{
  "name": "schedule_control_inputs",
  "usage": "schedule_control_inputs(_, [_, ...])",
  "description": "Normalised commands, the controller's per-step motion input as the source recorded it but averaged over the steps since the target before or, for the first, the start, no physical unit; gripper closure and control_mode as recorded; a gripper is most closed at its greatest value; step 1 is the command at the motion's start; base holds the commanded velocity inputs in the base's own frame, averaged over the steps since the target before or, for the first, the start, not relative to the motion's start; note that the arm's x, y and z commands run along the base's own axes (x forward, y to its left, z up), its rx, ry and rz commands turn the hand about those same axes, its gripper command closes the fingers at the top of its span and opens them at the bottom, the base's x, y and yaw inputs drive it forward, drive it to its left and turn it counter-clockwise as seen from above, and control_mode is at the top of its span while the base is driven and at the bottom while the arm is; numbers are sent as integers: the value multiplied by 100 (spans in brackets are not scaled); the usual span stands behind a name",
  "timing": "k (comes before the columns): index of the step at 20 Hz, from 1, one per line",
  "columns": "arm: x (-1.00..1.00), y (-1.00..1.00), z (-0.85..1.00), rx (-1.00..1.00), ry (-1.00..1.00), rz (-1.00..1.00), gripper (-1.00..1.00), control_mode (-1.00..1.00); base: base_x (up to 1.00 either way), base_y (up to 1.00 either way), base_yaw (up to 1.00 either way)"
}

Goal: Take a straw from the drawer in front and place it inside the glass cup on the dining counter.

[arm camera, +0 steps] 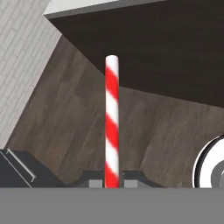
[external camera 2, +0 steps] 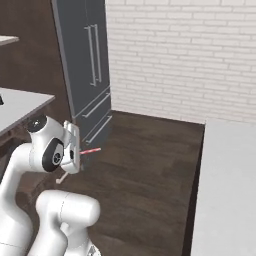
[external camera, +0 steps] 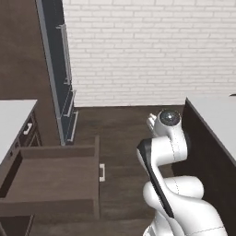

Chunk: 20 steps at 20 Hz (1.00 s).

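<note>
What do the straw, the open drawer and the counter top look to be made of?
Straw: looks like paper or matte plastic, going by its red and white spiral stripes and lack of gloss; the hand is shut on it.
Drawer: dark brown wood, matte, faint grain.
Dining counter: smooth pale top, laminate or stone, can't tell which; dark wood side.

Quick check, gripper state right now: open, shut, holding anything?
Gripper: shut on the straw, which sticks straight out from between the fingertips, away from the open drawer.
</note>
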Motion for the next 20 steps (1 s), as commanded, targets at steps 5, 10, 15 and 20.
schedule_control_inputs(5, [0,0,0,0,0,0,100,100,91,-26,-13])
schedule_control_inputs(10, [0,0,0,0,0,0,100,100,96,-29,-14])
schedule_control_inputs(15, [0,0,0,0,0,0,100,100,99,-34,-16])
schedule_control_inputs(20, [0,0,0,0,0,0,100,100,100,-27,-27])
